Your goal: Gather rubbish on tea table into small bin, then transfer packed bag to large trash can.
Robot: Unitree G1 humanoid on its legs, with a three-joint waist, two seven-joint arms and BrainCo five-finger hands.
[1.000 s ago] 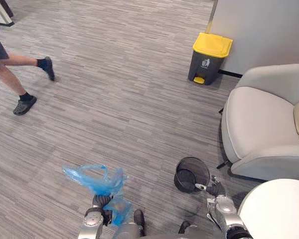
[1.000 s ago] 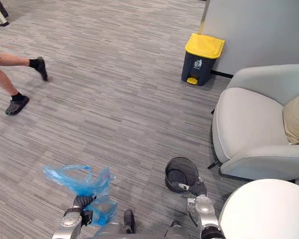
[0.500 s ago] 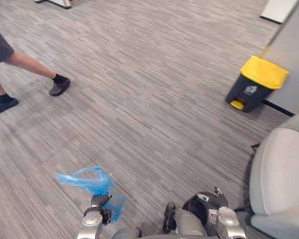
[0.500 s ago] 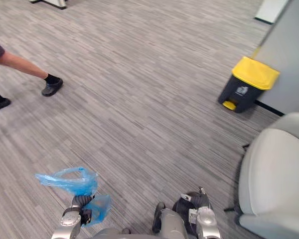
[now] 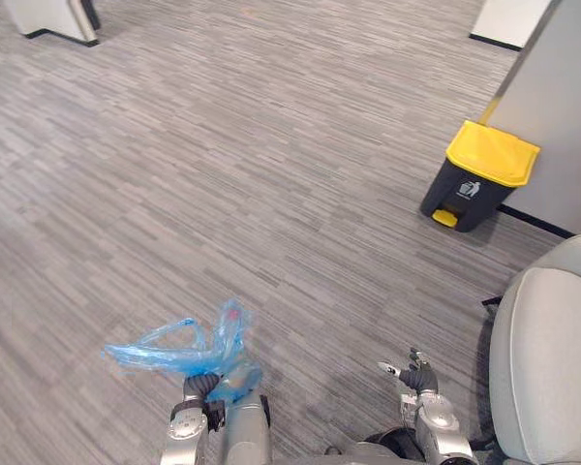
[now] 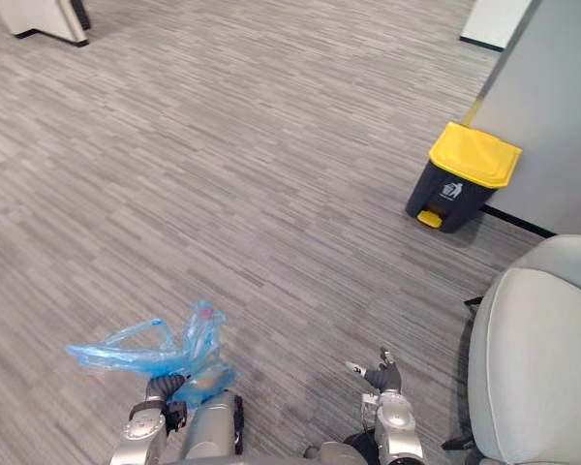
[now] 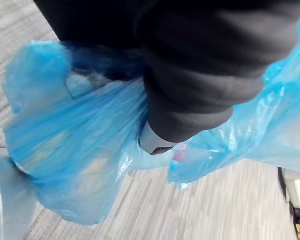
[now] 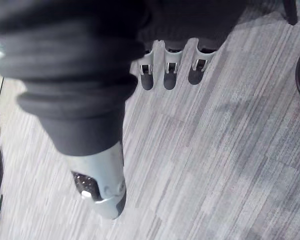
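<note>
Left robot hand (image 5: 196,389): fingers curled round the gathered neck of the blue bag (image 5: 196,358), which is carried clear of the floor near its closest edge, loose handles fanned out past the grip. The left wrist view shows lumps inside the plastic, so the bag appears to be packed. Right robot hand (image 5: 421,387): fingers relaxed and spread, holding nothing, low beside the armchair (image 5: 552,358). Status, as judged: the gathering stage is complete and the bag is out of the small bin; the transfer stage is in hand. Remaining steps: cross the open floor to the large trash can (image 5: 476,177), which stands well apart from the bag at the floor's far right edge, against the grey wall (image 5: 562,107); raise its yellow lid, which is down; release the bag inside. Count: two robot hands, one blue bag, one large trash can, one armchair.
</note>
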